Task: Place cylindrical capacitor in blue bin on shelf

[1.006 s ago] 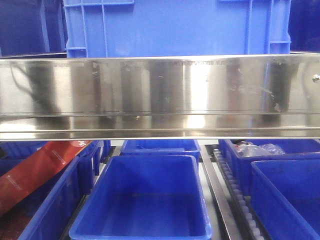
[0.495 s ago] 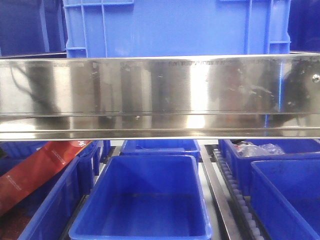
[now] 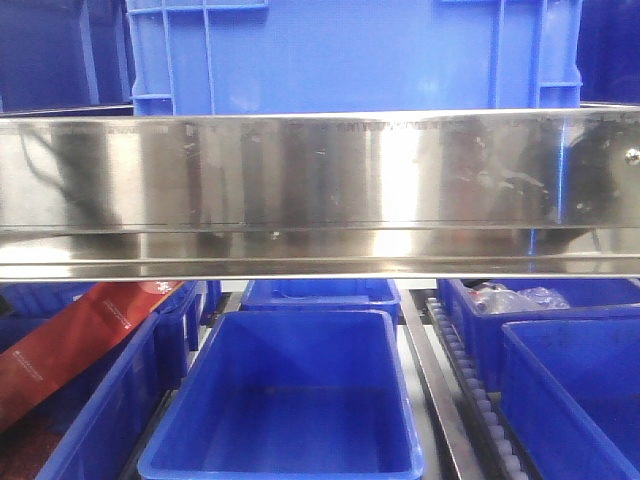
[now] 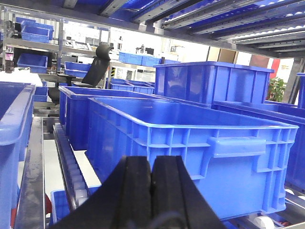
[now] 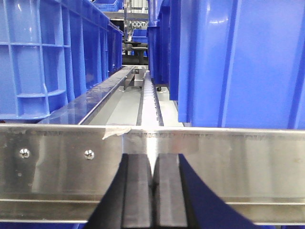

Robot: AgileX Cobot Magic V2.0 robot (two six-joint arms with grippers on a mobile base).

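The cylindrical capacitor is out of view in every frame. In the front view the shelf's shiny steel front rail point(image 3: 320, 190) spans the picture, and below it stands an empty blue bin point(image 3: 290, 400). Neither gripper shows in that view. In the left wrist view my left gripper point(image 4: 152, 162) is shut with nothing between its black fingers, just before the wall of a large blue bin point(image 4: 190, 157). My right gripper point(image 5: 153, 160) is also shut and empty, close in front of the shelf rail point(image 5: 71, 162).
A big blue crate point(image 3: 350, 50) sits on the upper level. A red printed bag point(image 3: 70, 340) leans in the lower left bin; clear plastic bags point(image 3: 510, 298) lie in the right one. Roller tracks point(image 5: 150, 102) run between tall blue bins point(image 5: 238, 62).
Reflections at the right end of the steel rail have shifted, with a blue streak now showing there. The bins and the red bag have not moved.
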